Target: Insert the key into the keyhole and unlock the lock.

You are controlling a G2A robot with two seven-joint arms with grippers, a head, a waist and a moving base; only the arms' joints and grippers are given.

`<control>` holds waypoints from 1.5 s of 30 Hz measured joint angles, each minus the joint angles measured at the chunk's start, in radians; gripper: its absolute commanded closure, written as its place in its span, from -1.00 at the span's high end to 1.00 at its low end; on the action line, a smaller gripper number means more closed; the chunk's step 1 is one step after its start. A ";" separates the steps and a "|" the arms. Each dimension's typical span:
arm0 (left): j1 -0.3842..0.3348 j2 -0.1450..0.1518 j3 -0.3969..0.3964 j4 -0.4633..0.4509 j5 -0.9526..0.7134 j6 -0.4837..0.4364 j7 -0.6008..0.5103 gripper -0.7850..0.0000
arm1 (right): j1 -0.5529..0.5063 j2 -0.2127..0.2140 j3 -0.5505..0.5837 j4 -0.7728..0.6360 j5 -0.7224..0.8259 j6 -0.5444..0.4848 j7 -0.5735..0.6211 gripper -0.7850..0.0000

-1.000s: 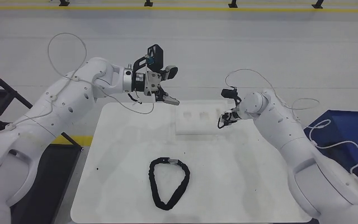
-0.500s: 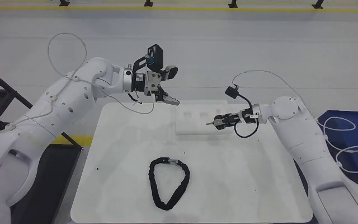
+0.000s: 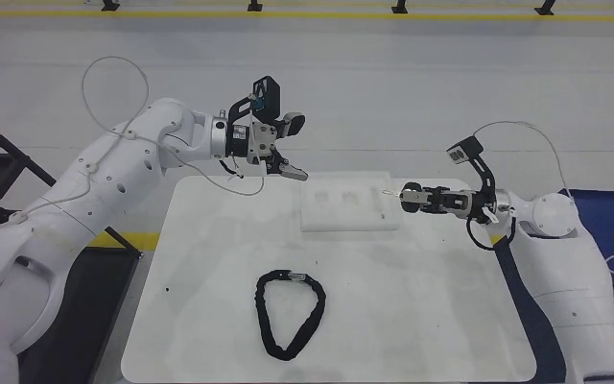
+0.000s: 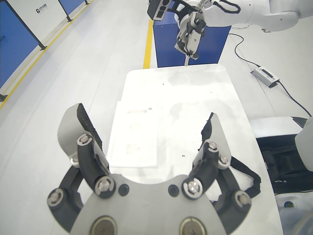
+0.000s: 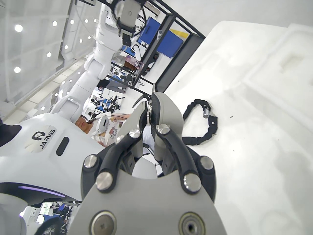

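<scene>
The white foam tray (image 3: 336, 222) lies flat on the far half of the white table (image 3: 201, 298). It is the nearest thing to a container here. Three shallow rectangular recesses are pressed into its top in a row, and from the left wrist view (image 4: 137, 147) they look pale and bare. There is one small dark speck at the edge of the farthest recess, and I cannot tell what it is.

The right gripper (image 3: 401, 196) hangs just at the tray's right end, clenched on the key (image 3: 389, 193). In its own wrist view the fingers (image 5: 168, 113) are pressed tight together with the metal key (image 5: 149, 110) pinched between them. From the left wrist view the key's blade (image 4: 186, 61) pokes out below the gripper (image 4: 188, 52) and points down at the table.

The lock (image 3: 289, 313) is a black fabric-sleeved chain, lying in a closed loop on the near middle of the table, well apart from the tray and from both grippers. Its silver piece (image 5: 206, 112) sits on the loop's far side, facing the tray.

The left gripper (image 3: 286, 169) hovers above the table's far left corner, released, with its fingers (image 4: 84, 121) spread wide.
</scene>
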 measured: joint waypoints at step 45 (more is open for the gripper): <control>0.356 -0.052 0.000 0.058 0.301 0.000 -0.137 1.00 | -0.006 0.003 0.005 0.001 0.010 -0.008 -0.008 -1.00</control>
